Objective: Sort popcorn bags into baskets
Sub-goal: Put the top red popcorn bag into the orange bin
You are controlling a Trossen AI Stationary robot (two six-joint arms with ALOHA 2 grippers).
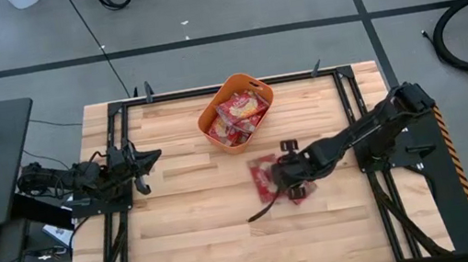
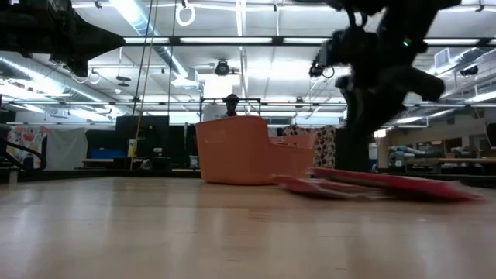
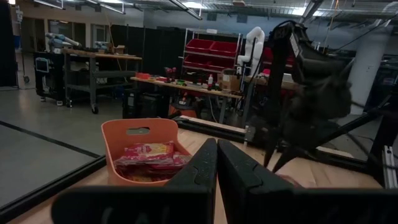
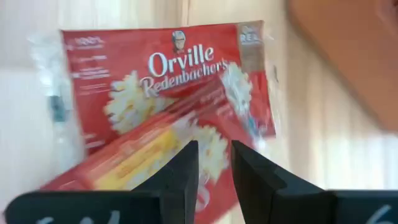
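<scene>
Just right of the centre of the high view, a few red popcorn bags (image 1: 265,179) lie loose on the counter (image 1: 194,239), overlapping each other. Directly over them hangs the right hand (image 1: 291,172). In the right wrist view its two fingers (image 4: 180,171) stand a little apart, with a narrow gap between them, and the nearest packet (image 4: 165,99) lies flat just beyond their tips. Nothing is gripped yet, as far as I can judge. The packet's long side runs across the line of the fingers.

The orange basket (image 1: 213,115) stands at the upper centre of the high view, up and to the left of the loose bags, near them but not touching. Several red packets (image 1: 239,114) already lie inside it.

The right arm is clearly the nearer one. The left hand (image 1: 139,170) waits at the left edge of the counter, well apart from the bags, with its fingers pressed together and holding nothing.
</scene>
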